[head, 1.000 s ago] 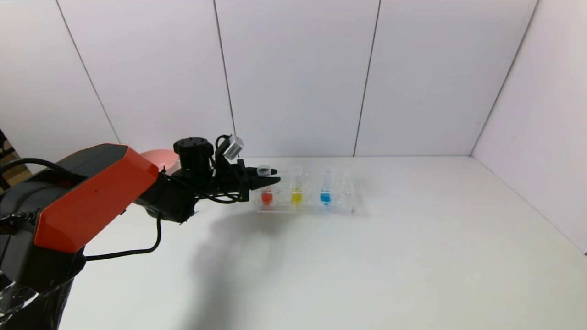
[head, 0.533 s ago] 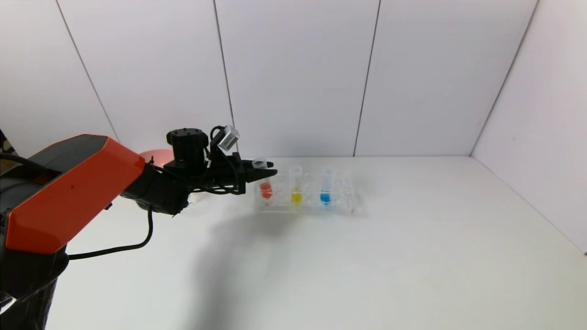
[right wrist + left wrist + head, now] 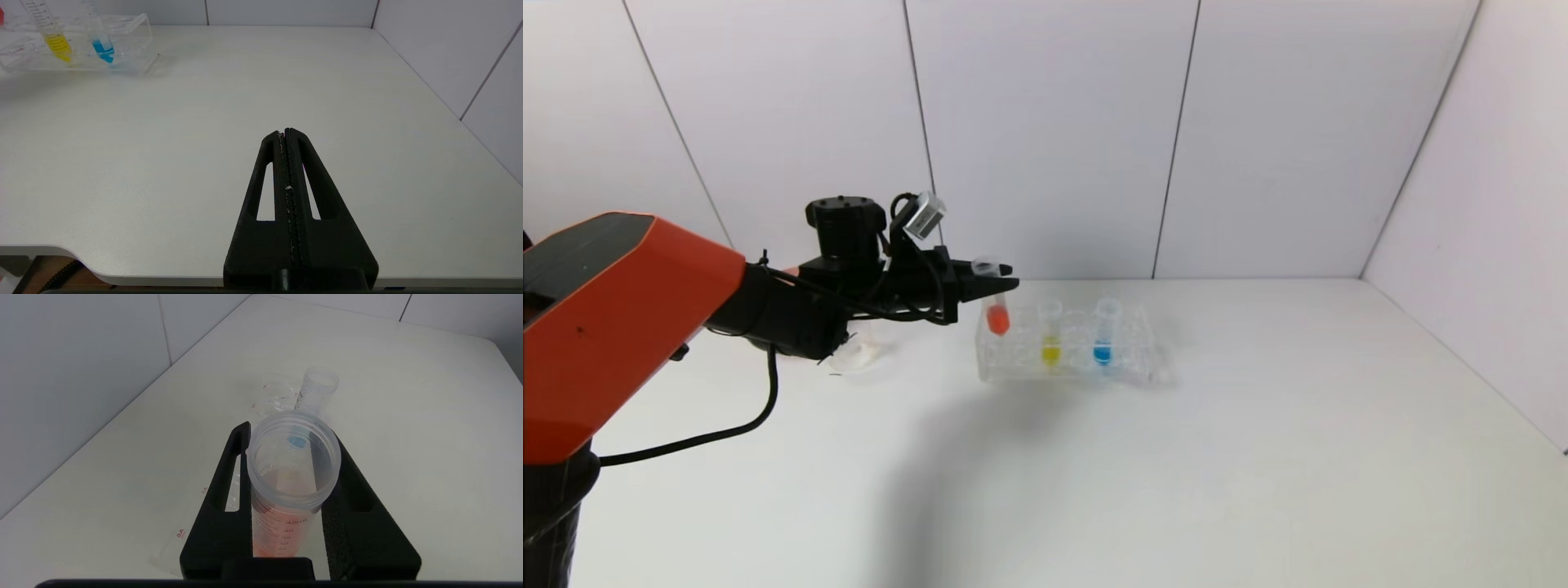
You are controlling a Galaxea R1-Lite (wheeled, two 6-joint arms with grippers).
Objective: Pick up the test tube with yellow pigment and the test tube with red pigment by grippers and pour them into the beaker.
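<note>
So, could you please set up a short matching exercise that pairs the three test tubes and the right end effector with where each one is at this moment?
Things:
1. test tube with red pigment
2. test tube with yellow pigment
3. blue-liquid tube
4. right end effector

States:
A. shut, holding nothing, over bare table
B. standing in the rack, in the middle of the three tubes
C. gripped by the left end effector, raised above the rack
D. standing in the rack, farthest from the left end effector

Pairs: 1-C, 2-B, 3-D, 4-A

The left pincer [image 3: 292, 490] clamps the test tube with red pigment [image 3: 291, 477] upright.
</note>
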